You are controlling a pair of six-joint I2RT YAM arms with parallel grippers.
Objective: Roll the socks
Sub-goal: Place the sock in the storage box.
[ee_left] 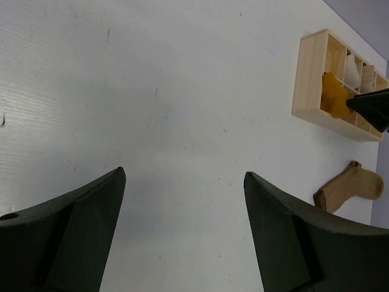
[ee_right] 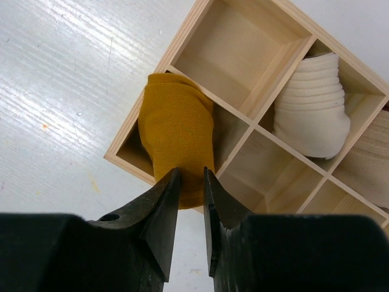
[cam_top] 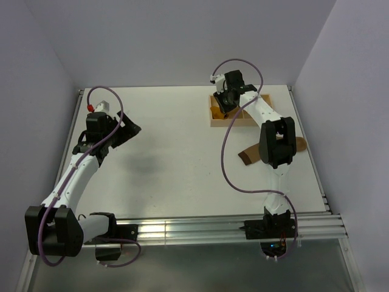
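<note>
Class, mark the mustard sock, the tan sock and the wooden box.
mustard sock (ee_right: pixel 176 134), right wrist view, middle of the fabric.
tan sock (ee_left: pixel 349 187), left wrist view, its middle.
wooden box (ee_left: pixel 310 76), left wrist view, outer side wall.

From above, the right arm (cam_top: pixel 276 143) covers the middle of the tan sock (cam_top: pixel 248 156), so only its two ends show on the desk (cam_top: pixel 164 140). The right hand (cam_top: pixel 226 106) hides much of the wooden box (cam_top: pixel 243 122) there, and the mustard sock (cam_top: pixel 216 112) shows only as a small patch. In the right wrist view that sock's near end lies behind the fingers (ee_right: pixel 161 213); whether they pinch it is unclear. The right edge of that view cuts off the box and a beige ribbed bundle (ee_right: pixel 371 164). The left hand (ee_left: pixel 183 175) runs off the bottom edge of its own view.
</note>
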